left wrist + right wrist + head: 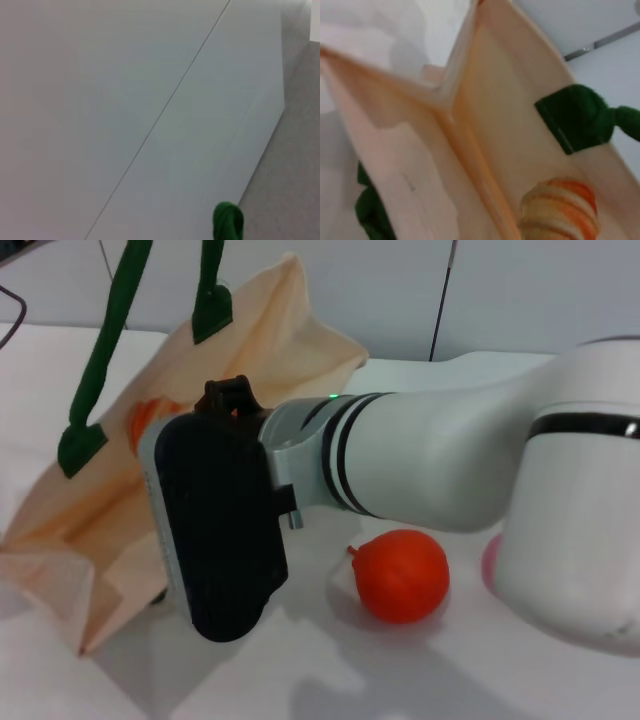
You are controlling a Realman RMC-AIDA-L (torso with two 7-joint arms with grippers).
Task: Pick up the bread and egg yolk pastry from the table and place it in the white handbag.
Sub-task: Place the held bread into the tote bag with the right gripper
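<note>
The white handbag (90,530) stands open on the table, its green rope handles (110,330) pulled up out of the top of the head view. My right gripper (215,530) hangs over the bag's mouth, and its black housing hides what is below it. The bread (560,207) shows striped orange and cream inside the bag in the right wrist view, and an orange patch of the bread (148,417) shows in the head view. The egg yolk pastry is hidden or out of view. My left gripper is not in view; the left wrist view shows only a green handle tip (228,221) and a wall.
A round red-orange fruit (402,575) lies on the white table (330,680) right of the bag. A pink ball (490,565) peeks out from behind my right arm (450,455), which spans the scene from the right.
</note>
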